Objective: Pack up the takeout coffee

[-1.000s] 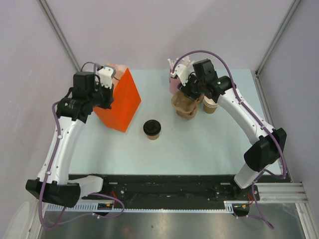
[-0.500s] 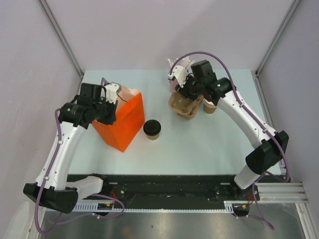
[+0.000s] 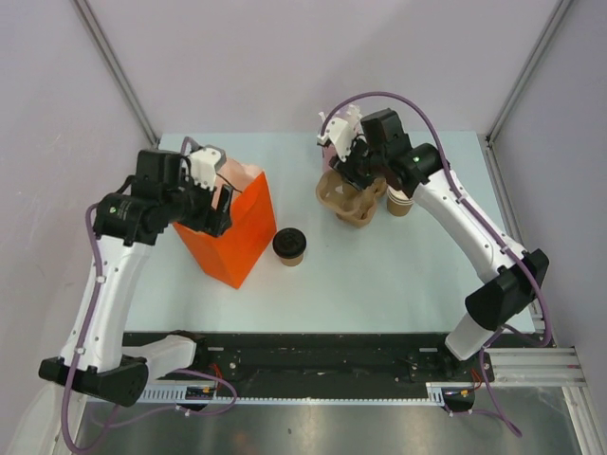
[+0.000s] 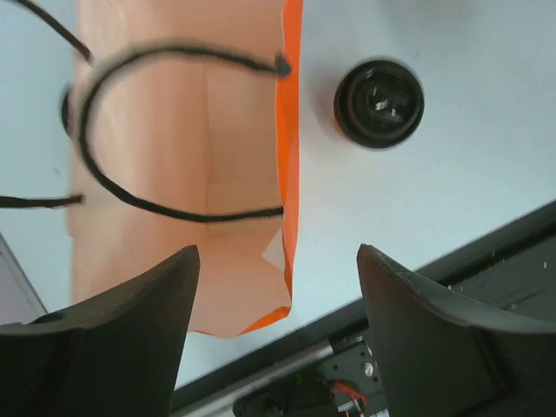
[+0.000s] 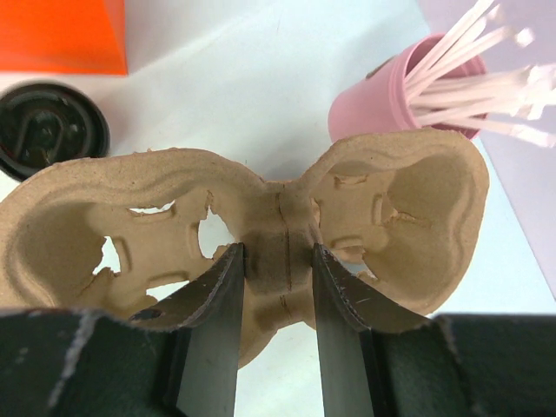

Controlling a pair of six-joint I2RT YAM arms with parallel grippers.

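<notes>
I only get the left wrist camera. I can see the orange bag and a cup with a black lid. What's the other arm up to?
Observer: The right end effector is shut on the middle ridge of a brown cup carrier.
Operator: Is there a cup in it?
Observer: No, the two pockets in the right wrist view are empty.
Operator: What else is over there?
Observer: A pink cup of white stirrers stands on the carrier's far side.
</notes>
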